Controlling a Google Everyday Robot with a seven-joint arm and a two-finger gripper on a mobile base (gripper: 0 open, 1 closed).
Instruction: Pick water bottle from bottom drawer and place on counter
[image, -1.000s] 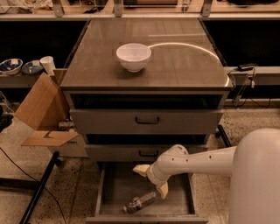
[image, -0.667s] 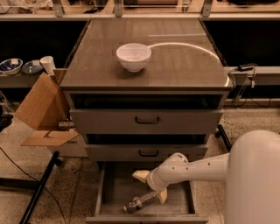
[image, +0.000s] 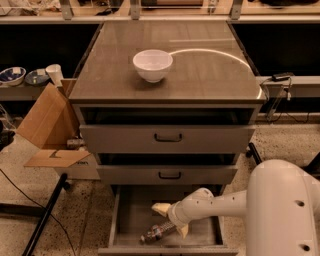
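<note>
The water bottle (image: 157, 233) lies on its side on the floor of the open bottom drawer (image: 131, 212), near the front. My gripper (image: 171, 220) is down inside the drawer, just above the bottle's right end. Its cream fingers (image: 160, 209) are spread open, one behind the bottle and one at its right end, not closed on it. The counter (image: 205, 75) is the glossy brown top of the cabinet above.
A white bowl (image: 152, 64) stands on the counter left of centre. The two upper drawers (image: 167, 138) with black handles stick out slightly. An open cardboard box (image: 47, 130) and a black stand leg (image: 42, 220) are on the floor at left.
My arm has dropped lower into the bottom drawer, bringing the open gripper down to the bottle. The bottle has not moved.
</note>
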